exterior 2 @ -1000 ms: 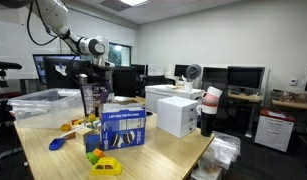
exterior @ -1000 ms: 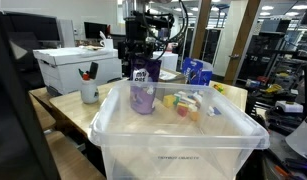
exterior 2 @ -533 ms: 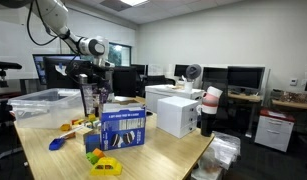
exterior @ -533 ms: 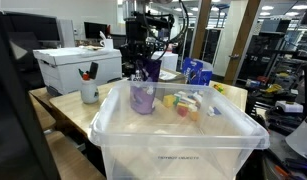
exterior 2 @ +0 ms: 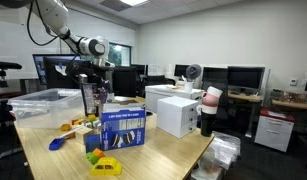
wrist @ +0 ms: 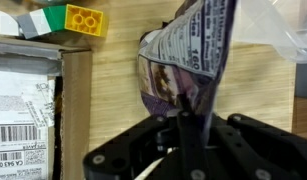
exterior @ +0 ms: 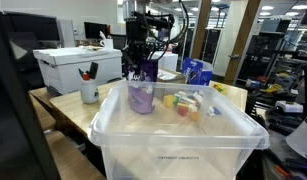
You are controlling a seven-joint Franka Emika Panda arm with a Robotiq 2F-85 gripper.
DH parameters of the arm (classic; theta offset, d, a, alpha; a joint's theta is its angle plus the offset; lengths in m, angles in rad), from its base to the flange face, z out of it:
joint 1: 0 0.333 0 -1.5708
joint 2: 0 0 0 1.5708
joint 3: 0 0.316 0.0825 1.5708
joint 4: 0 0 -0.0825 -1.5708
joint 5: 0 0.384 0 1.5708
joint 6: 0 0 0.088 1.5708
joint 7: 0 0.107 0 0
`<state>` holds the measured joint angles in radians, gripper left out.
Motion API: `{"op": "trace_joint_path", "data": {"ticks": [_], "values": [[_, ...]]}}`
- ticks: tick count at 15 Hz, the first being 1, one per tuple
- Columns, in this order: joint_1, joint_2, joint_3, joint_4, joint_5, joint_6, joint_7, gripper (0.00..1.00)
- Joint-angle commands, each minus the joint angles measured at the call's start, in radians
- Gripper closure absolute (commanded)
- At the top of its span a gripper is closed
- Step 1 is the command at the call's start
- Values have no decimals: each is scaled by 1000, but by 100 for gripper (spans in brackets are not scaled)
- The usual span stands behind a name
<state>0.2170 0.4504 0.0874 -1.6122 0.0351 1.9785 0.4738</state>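
A purple and white snack pouch (wrist: 183,55) stands upright on the wooden table (wrist: 108,110). My gripper (wrist: 188,118) is shut on the pouch's top edge, which is pinched flat between the fingers. In both exterior views the gripper (exterior: 143,66) (exterior 2: 91,80) hangs straight down over the pouch (exterior: 141,95) (exterior 2: 90,101). From one side the pouch is seen partly through the clear plastic bin (exterior: 173,135).
Yellow (wrist: 85,18) and green (wrist: 48,22) blocks lie beside a labelled cardboard box (wrist: 23,100). On the table stand a white box (exterior: 78,65), a mug of pens (exterior: 89,91), a blue box (exterior 2: 121,128) and toy pieces (exterior 2: 78,125). The clear bin's corner (wrist: 278,30) is close by.
The jaws have gone from open around the pouch's top to shut on it, and the top has crumpled. The arm has stayed in place.
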Motion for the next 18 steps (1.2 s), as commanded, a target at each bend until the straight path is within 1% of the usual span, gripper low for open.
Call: {"op": "trace_joint_path", "data": {"ticks": [1, 4, 5, 6, 8, 9, 18], "values": [[-2, -19, -3, -28, 14, 14, -32, 97], [-4, -19, -5, -31, 20, 24, -22, 95], [-8, -20, -5, -32, 31, 30, -18, 96], [-16, -20, -2, -30, 53, 33, -14, 95], [-29, -19, -1, -23, 102, 33, -9, 96], [-29, -21, -7, -22, 109, 42, -4, 96], [-25, -26, -35, 9, 86, 87, 4, 96]]}}
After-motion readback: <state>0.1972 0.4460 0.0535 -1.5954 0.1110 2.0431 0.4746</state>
